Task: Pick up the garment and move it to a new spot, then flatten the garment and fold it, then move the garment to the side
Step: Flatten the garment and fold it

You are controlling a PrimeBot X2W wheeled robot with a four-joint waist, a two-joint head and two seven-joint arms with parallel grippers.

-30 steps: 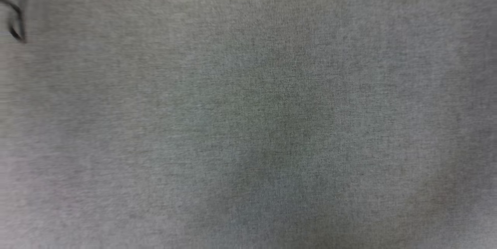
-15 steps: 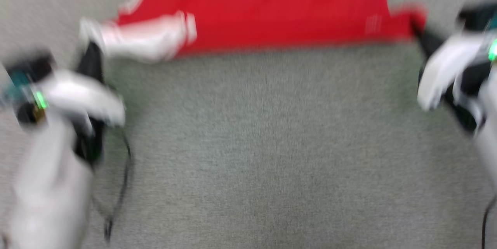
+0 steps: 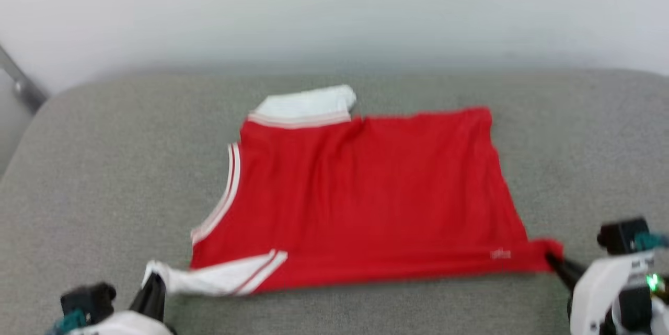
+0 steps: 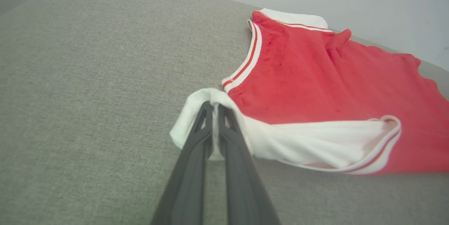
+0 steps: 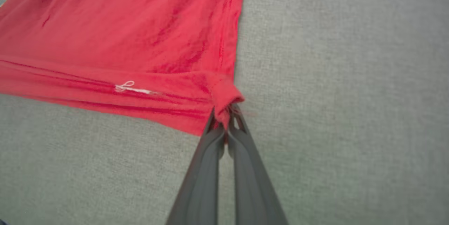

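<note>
Two corners of the garment (image 3: pixel 366 194) are gripped. The near white sleeve (image 4: pixel 315 147) is clamped at its tip between the closed fingers of the left gripper (image 4: pixel 213 107). A bunched red hem corner (image 5: pixel 224 93) is pinched by the clenched fingers of the right gripper (image 5: pixel 227 111). The garment is spread nearly flat across the middle of the grey padded surface (image 3: pixel 104 168). Its gripped side is drawn taut along the near edge. The far white sleeve (image 3: pixel 306 102) is laid toward the far edge.

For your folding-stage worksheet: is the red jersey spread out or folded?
Spread out: the garment lies flat on the grey surface, both white sleeves showing, near edge creased.
</note>
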